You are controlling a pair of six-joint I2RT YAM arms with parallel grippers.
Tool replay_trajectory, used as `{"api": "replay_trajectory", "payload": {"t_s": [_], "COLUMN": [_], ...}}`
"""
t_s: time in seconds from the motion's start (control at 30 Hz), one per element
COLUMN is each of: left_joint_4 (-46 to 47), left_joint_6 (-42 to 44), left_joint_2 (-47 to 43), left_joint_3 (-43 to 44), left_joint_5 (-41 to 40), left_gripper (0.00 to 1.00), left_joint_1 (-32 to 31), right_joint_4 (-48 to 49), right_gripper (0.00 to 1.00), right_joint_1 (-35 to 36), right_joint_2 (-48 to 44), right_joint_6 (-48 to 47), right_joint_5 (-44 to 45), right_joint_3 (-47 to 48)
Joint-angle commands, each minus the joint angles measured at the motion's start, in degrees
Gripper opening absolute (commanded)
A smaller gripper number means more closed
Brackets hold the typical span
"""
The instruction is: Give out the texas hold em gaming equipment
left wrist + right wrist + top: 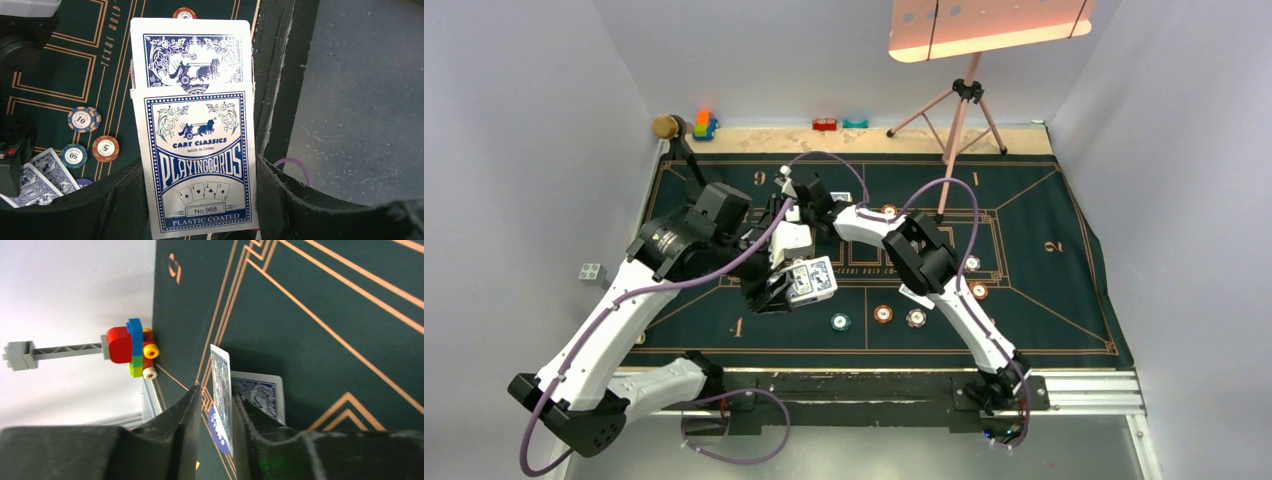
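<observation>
Dealing step: one card at the point of release.
Card [221, 385] stands edge-on between the right hand's [215, 397] fingers, which sit slightly apart with a gap on one side. A dealt card [262, 392] lies face down on the felt mat [310, 315] just beyond. Left hand [200, 172] is clamped on the deck [197, 150]. Next, probably: drop it flat beside the first, then draw another.

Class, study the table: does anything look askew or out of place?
Yes. The felt mat lies wavy and rumpled along its right edge. Toy blocks beyond its far edge do not belong to a poker set.
</observation>
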Motion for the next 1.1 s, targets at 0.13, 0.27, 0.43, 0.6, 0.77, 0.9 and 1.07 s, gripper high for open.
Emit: {"api": "replay_trajectory", "payload": {"t_s": [0.13, 0.27, 0.43, 0.6, 0.77, 0.9, 1.07], "left_joint_4": [0.72, 1.03, 1.49, 1.86, 2.12, 2.00, 2.88], "left_joint_6": [-0.12, -0.09, -0.28, -0.42, -0.68, -0.59, -0.71], "left_joint_2": [-1.31, -1.45, -1.58, -1.17, -1.12, -1.16, -0.50], "left_joint_3": [0.27, -0.52, -1.26, -1.41, -0.81, -0.75, -1.28], "left_joint_5": [1.61, 1.36, 1.12, 1.31, 1.52, 1.26, 1.27], "left_gripper": [0.00, 0.00, 0.00, 0.00, 0.00, 0.00, 0.00], "left_joint_1": [0.35, 0.29, 0.28, 0.35, 0.32, 0.35, 0.32], "right_joint_4": [-6.51, -8.34, -14.42, -17.57, -20.94, -17.67, -13.21], "right_gripper": [0.53, 0.61, 0.69, 0.78, 0.84, 0.87, 0.91], "right_joint_1": [0.07, -0.12, -0.81, -1.95, -4.10, -6.81, -9.87], "right_joint_2": [-4.17, -8.13, -13.46, -22.81, -29.94, -40.60, -59.21], "right_joint_6": [-4.15, -6.67, -11.74, -16.15, -18.01, -18.03, -16.63], "right_joint_5": [3.93, 4.56, 6.81, 9.80, 10.85, 8.99, 6.83], "right_joint_3": [1.10, -0.78, -0.11, -5.33, -10.46, -22.29, -39.34]}}
